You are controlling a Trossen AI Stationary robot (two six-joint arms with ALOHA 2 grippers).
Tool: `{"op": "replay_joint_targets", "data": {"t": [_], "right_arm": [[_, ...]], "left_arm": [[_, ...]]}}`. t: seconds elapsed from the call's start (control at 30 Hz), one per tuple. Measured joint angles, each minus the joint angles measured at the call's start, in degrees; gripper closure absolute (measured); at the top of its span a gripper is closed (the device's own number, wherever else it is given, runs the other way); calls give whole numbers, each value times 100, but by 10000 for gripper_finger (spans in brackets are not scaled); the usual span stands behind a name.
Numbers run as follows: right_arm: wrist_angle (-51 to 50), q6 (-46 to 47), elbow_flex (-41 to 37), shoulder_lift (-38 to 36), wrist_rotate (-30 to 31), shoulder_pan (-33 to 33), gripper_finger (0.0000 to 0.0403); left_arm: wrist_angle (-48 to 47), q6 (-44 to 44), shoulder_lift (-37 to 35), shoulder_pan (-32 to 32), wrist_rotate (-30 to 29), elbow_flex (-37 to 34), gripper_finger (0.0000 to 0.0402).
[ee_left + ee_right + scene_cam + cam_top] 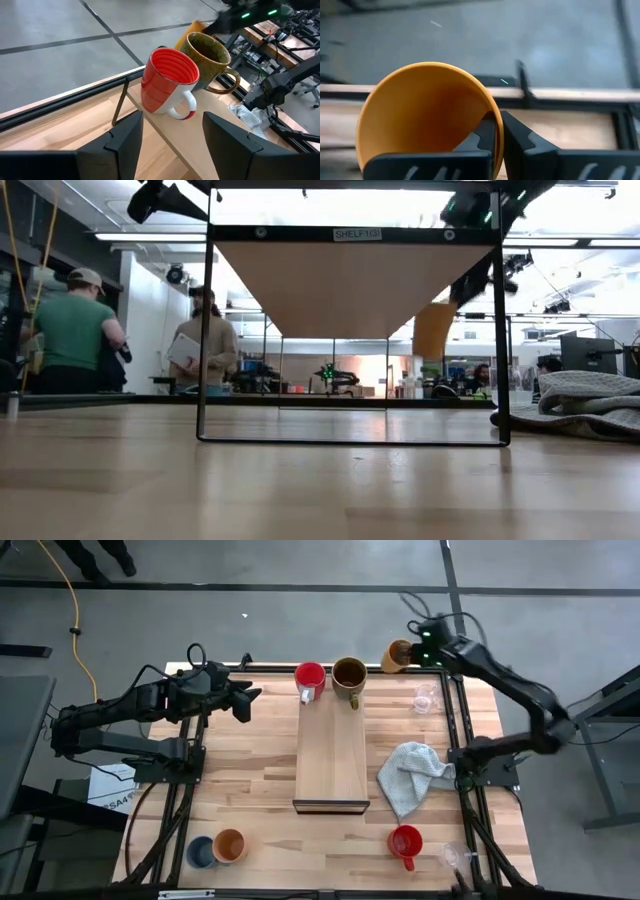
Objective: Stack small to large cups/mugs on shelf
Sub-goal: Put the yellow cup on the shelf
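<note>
The right end effector (405,654) pinches an orange cup (427,117) by its rim beyond the bench's far right corner, seemingly bringing it to the shelf (331,755), while the left end effector (243,700) waits spread.

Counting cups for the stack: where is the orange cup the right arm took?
High view: orange cup in the right gripper, far right, beside the olive-brown mug.

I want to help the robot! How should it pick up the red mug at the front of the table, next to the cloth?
Pinch the rim of the red mug from straight above, one jaw inside and one outside. It stands upright with its mouth open to the top. Its handle points toward the table's front edge, so grip the rim away from the handle. The cloth lies apart from it, behind it.
</note>
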Motion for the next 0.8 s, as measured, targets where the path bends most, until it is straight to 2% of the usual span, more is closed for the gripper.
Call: {"op": "replay_joint_targets", "data": {"t": [0.13, 0.27, 0.43, 0.6, 0.8], "right_arm": [[-7, -386, 0, -1098, -376, 428, 401], [-5, -485, 0, -2048, -454, 1068, 402], [255, -371, 0, -2756, -499, 2001, 402], [733, -361, 133, -2568, -671, 2952, 402], [-281, -784, 1267, -1309, -708, 3836, 403]], "left_arm": [[0, 112, 2, 1, 1, 0, 208], [0, 252, 2, 0, 1, -2, 208], [0, 311, 2, 0, -1, 0, 208], [0, 308, 2, 2, -1, 0, 208], [0, 308, 2, 1, -1, 0, 208]]}}
